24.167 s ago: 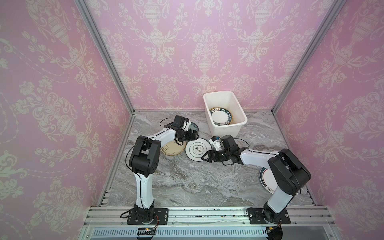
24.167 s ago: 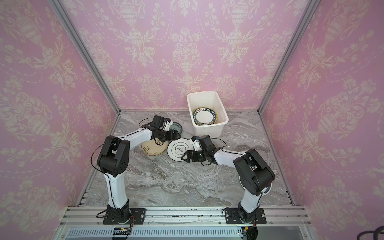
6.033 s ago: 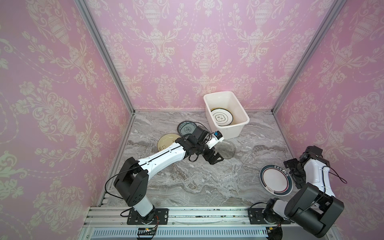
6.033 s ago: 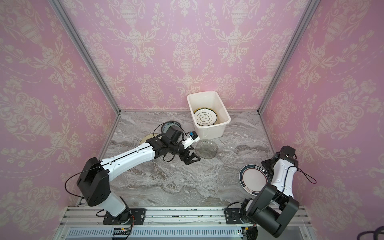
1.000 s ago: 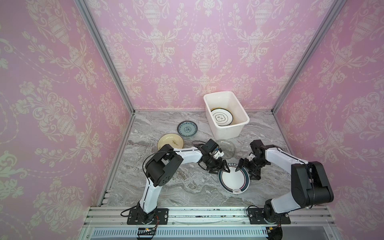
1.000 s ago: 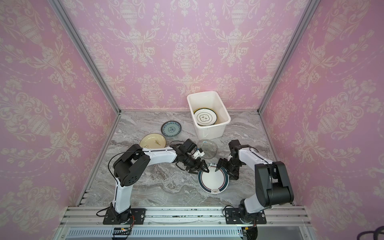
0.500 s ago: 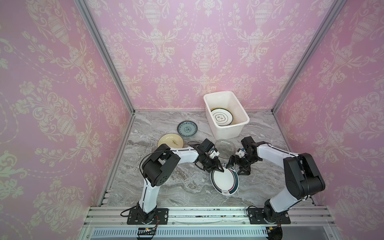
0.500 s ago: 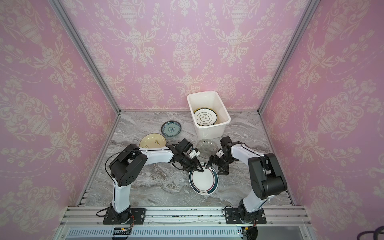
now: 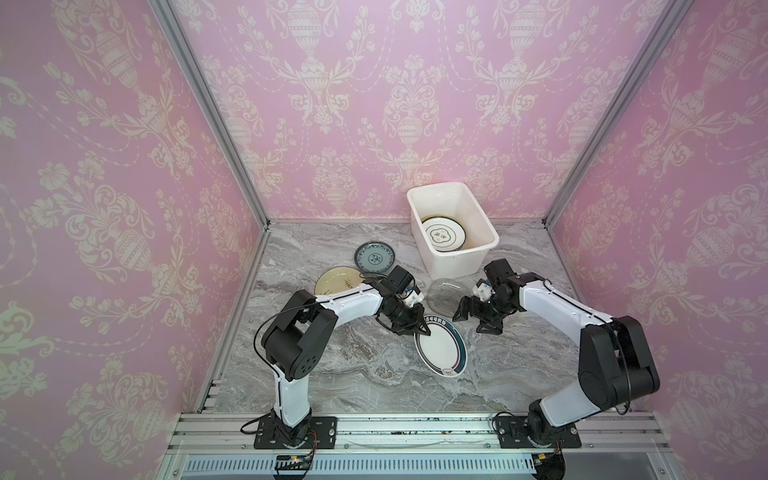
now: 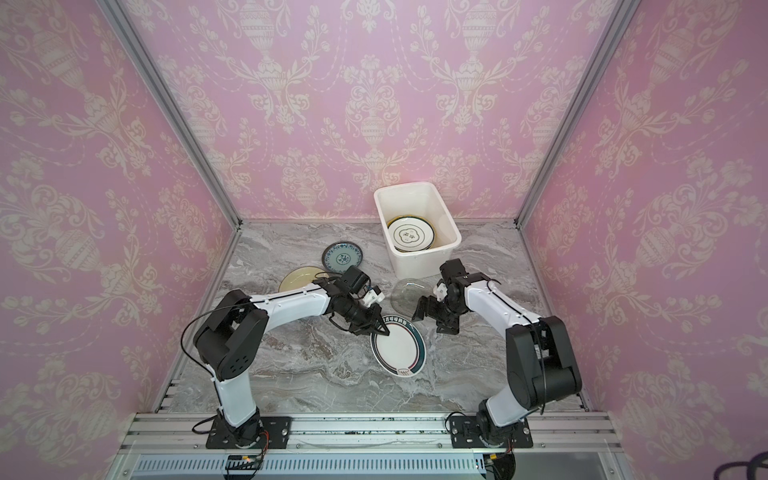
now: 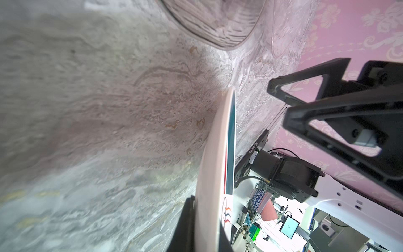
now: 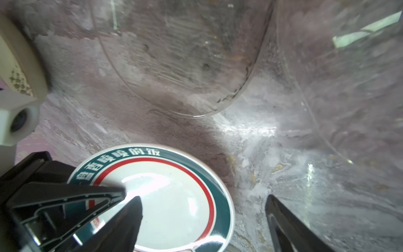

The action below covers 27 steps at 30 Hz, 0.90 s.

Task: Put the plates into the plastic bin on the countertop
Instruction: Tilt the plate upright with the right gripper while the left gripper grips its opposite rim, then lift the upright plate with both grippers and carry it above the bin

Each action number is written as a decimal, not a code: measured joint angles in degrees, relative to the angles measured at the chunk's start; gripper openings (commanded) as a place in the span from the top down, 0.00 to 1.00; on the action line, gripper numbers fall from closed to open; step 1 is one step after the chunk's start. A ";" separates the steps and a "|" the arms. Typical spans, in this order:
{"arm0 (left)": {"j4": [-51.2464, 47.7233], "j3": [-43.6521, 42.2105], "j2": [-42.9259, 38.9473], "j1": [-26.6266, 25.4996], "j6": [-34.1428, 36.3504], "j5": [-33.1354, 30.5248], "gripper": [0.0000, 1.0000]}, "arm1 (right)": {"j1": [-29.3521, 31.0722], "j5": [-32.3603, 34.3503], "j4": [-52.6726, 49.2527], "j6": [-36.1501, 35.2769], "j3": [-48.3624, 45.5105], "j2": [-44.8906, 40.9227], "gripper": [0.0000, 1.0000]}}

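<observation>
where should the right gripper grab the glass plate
By its rim, on the near edge facing the open right gripper. The glass plate lies flat on the countertop, so only the raised rim offers a pinch; its far edge sits close to the bin, probably leaving too little room there.

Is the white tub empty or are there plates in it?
Not empty: inside the plastic bin lies a white dark-rimmed plate, with another's edge showing beneath.
</observation>
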 measured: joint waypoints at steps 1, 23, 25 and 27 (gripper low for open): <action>-1.86 0.68 -1.16 0.76 1.01 -0.28 0.96 | 0.00 0.46 -0.70 -0.13 0.92 -2.01 0.10; 17.31 30.51 1.05 18.97 -10.34 3.82 0.96 | -0.44 -2.40 22.45 12.48 22.82 -6.91 0.20; 20.90 32.61 4.96 19.23 -13.97 4.59 0.97 | -0.44 -4.04 26.75 15.76 22.64 -3.93 0.24; 24.00 34.03 7.98 19.61 -17.18 4.98 0.96 | -0.44 -5.44 30.99 18.80 22.53 -0.72 0.28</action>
